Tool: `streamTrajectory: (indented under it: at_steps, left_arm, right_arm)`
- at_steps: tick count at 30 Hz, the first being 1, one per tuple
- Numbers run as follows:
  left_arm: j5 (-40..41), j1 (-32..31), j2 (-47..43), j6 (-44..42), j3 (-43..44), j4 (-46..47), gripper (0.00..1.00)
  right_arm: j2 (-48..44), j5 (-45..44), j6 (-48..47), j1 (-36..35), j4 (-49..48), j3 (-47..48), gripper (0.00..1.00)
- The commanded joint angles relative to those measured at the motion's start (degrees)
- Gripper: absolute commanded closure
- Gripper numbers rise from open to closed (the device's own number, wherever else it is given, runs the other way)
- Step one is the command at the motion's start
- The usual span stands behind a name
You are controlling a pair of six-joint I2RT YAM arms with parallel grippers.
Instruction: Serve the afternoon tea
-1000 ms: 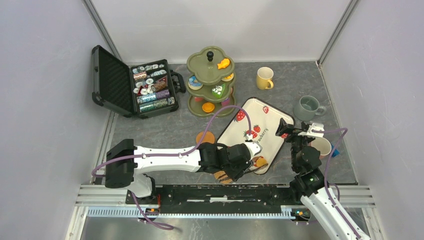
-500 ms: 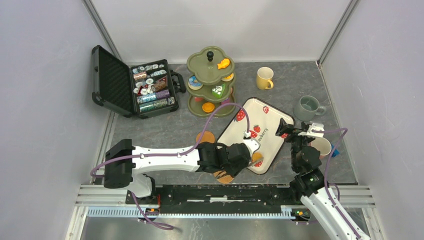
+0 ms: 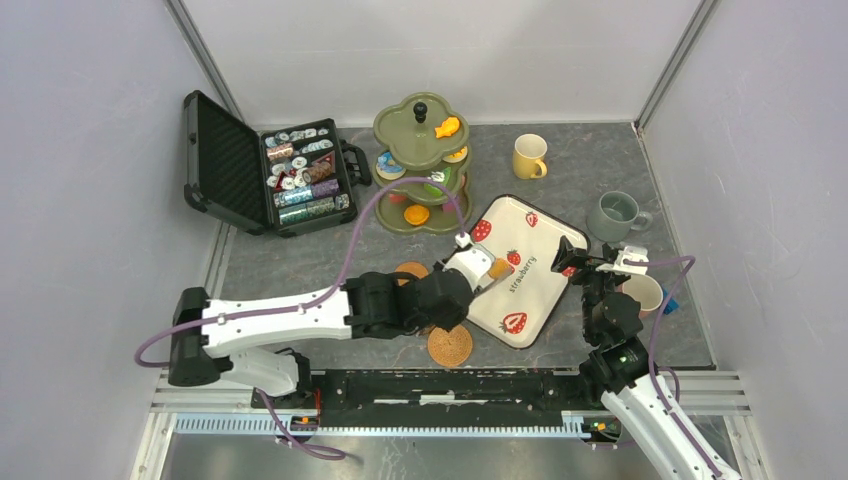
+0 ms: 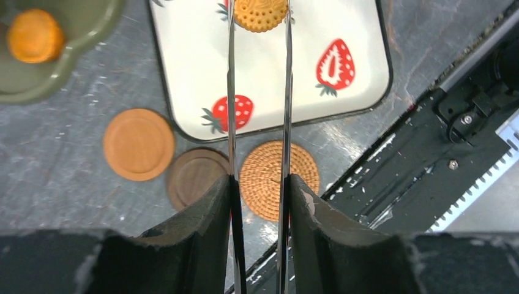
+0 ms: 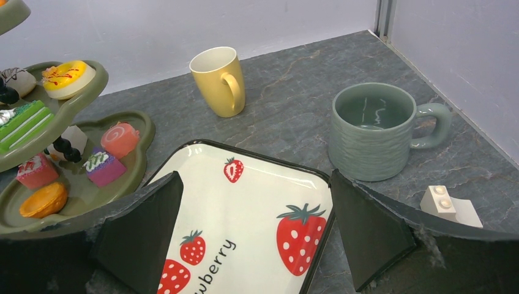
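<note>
My left gripper (image 3: 462,268) (image 4: 259,184) is shut on a pair of metal tongs (image 4: 231,92). The tongs' tips pinch a round biscuit (image 4: 260,13) (image 3: 497,268) above the strawberry tray (image 3: 535,290) (image 4: 190,73). The olive three-tier stand (image 3: 420,130) (image 5: 79,184) with toy cakes is behind the tray. Three round coasters lie at the tray's near-left: orange (image 4: 138,144), dark brown (image 4: 197,177), woven (image 4: 304,162) (image 3: 450,345). My right gripper (image 3: 588,258) (image 5: 255,177) hangs open and empty over the tray's right edge. The yellow mug (image 3: 529,156) (image 5: 218,81) and grey-green mug (image 3: 614,214) (image 5: 371,131) stand upright; a pale mug (image 3: 645,292) is half hidden behind the right arm.
An open black case of poker chips (image 3: 290,175) sits at the back left. A small white block (image 5: 450,205) lies right of the tray near the grey-green mug. Walls close in the table on three sides, and a black rail (image 3: 450,385) runs along the front.
My left arm drew back and left from the tray's near corner, carrying the biscuit in the tongs over the tray's left side and uncovering the woven coaster. The right arm stayed still.
</note>
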State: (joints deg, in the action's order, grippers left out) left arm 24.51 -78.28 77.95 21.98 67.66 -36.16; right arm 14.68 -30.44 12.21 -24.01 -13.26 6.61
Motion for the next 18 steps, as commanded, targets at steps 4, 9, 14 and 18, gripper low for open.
streamTrajectory:
  at_steps: [4,9,14,18]
  left_arm:
    - [9.21,3.77,-9.41,-4.16,3.14,-2.64,0.74]
    - [9.07,10.74,-15.02,-5.56,5.09,-5.02,0.73]
    - [8.58,20.01,-18.15,-8.63,10.11,-8.7,0.72]
    - [9.73,25.93,-18.19,-12.48,15.76,-10.11,0.69]
  right_arm:
    - [-0.17,0.2,0.44,-0.33,-1.91,0.16,0.02]
    - [0.62,0.66,0.54,-0.34,-1.78,0.54,0.02]
    - [-0.09,0.16,0.37,-0.28,-2.09,0.03,0.02]
    - [0.62,0.59,0.5,-0.32,-1.99,0.37,0.02]
